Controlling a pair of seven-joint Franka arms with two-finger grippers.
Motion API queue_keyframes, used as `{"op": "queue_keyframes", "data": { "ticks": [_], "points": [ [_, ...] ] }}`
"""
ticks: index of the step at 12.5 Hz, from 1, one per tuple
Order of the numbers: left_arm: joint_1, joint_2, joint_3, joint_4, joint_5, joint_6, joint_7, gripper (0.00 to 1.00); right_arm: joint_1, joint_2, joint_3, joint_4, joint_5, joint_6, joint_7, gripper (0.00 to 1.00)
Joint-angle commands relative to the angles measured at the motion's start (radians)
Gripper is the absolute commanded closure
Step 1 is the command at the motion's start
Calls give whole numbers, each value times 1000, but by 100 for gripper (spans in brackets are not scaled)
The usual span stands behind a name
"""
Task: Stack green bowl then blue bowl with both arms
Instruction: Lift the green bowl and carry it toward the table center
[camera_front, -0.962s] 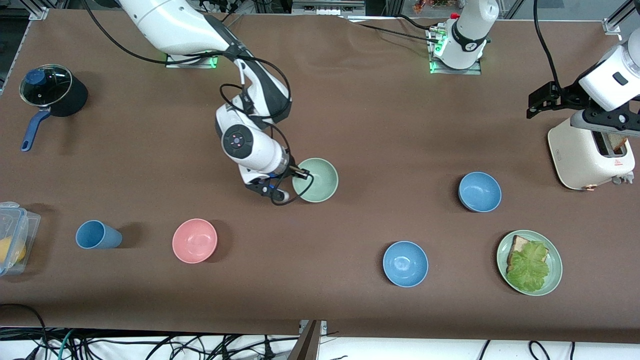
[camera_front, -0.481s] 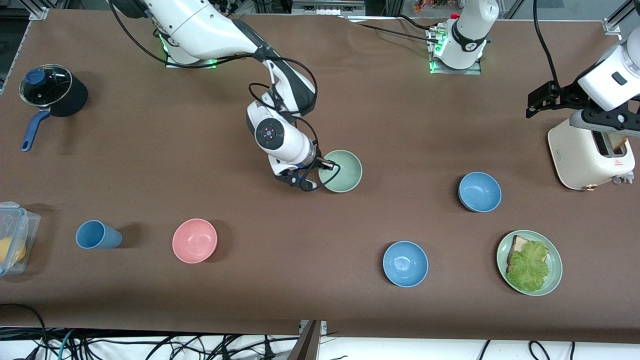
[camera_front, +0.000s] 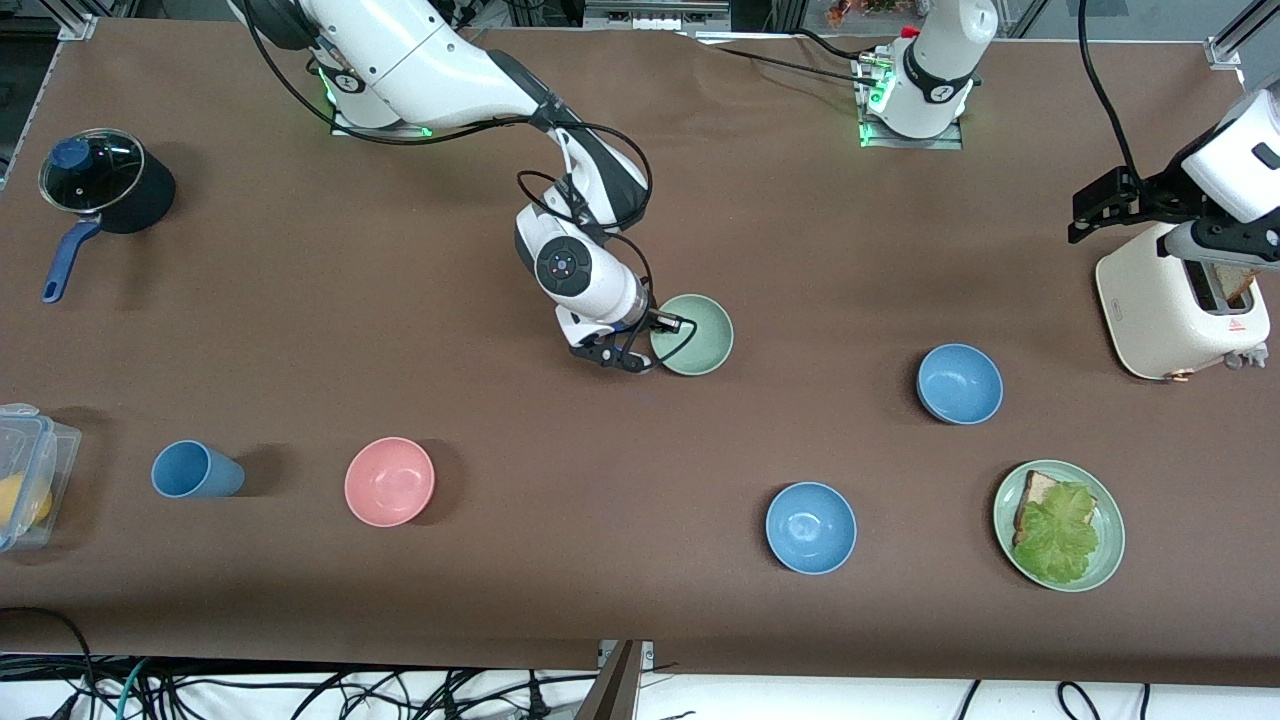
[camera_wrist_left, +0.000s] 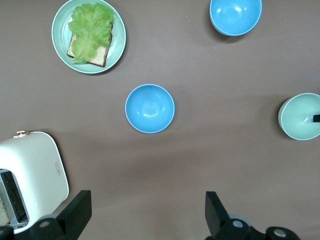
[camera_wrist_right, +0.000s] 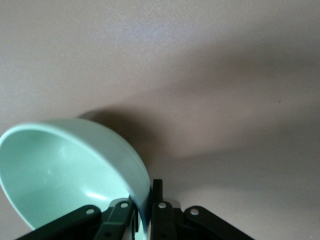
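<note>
Green-bowl step in hand. My right tool (camera_front: 668, 325) pinched the green bowl's (camera_front: 700, 340) rim mid-tabletop (camera_front: 300, 330). My left tool (camera_wrist_left: 145, 212) waited open above the toaster (camera_front: 1180, 310). Next, I judged: release, then fetch a blue bowl (camera_front: 959, 383).

Pale green bowl (camera_front: 697, 335), two blue bowls (camera_front: 959, 383), pink bowl (camera_front: 389, 481), brown table (camera_front: 300, 330).
</note>
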Motion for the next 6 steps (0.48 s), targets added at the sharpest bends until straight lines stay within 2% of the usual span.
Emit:
{"op": "queue_keyframes", "data": {
  "ticks": [1, 3, 5, 6],
  "points": [
    [25, 20, -9, 23, 11, 2, 1, 0, -10, -2, -2, 48, 16, -12, -30, 0],
    [42, 28, -8, 15, 11, 2, -2, 0, -26, -22, -4, 106, 12, -82, -30, 0],
    [47, 53, -6, 3, 17, 74, -4, 0, -69, -45, -8, 186, -8, -252, -40, 0],
    [45, 99, -6, -14, 30, 129, -4, 0, -104, -71, -5, 229, -37, -362, -72, 0]
  ]
}}
